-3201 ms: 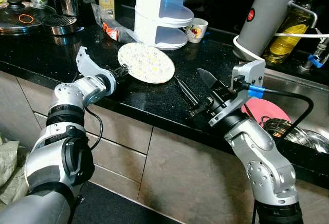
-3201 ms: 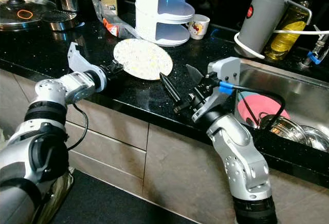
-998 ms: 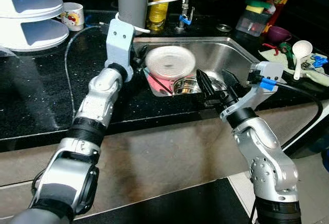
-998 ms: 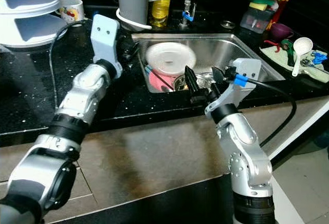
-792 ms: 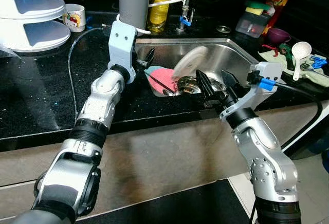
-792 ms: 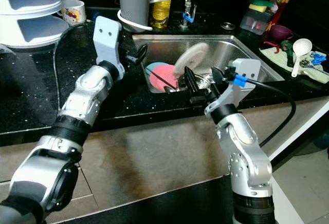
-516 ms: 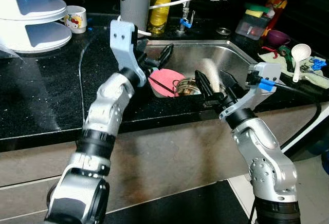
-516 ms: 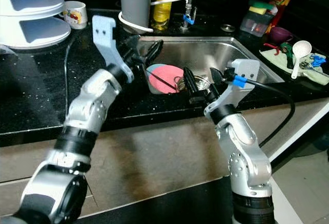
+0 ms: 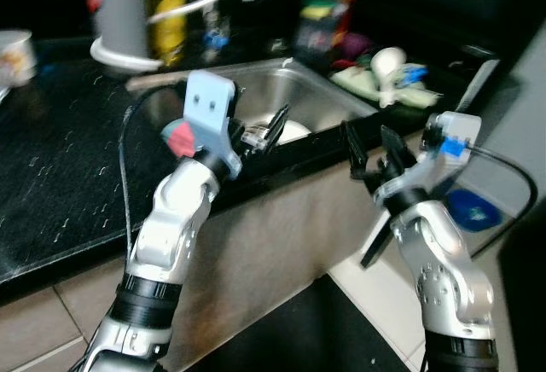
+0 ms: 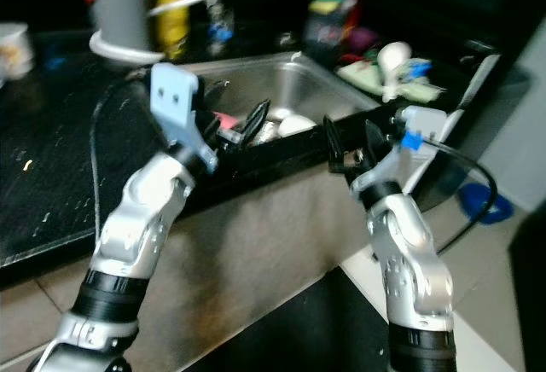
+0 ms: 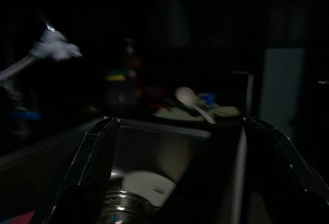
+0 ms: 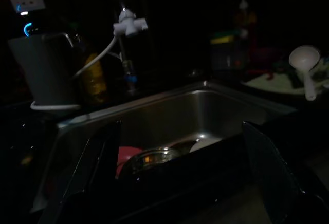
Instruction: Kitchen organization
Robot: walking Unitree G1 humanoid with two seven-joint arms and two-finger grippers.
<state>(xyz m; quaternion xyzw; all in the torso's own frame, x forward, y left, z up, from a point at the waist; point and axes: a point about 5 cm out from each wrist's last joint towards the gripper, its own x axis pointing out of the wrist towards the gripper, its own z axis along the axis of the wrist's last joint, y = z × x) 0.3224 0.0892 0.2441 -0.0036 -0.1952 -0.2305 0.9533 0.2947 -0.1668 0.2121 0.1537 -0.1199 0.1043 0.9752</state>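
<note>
Both pincers, left (image 9: 260,133) and right (image 9: 373,154), hang spread at the sink (image 10: 299,82); no legible writing.

A white plate (image 10: 296,123) lies in the steel sink (image 10: 294,82), tilted against the other dishes, blurred in the head views. Just beside it sits a metal bowl (image 12: 149,159), and next to that a pink plate (image 12: 126,155), partly hidden behind the sink's front rim.
</note>
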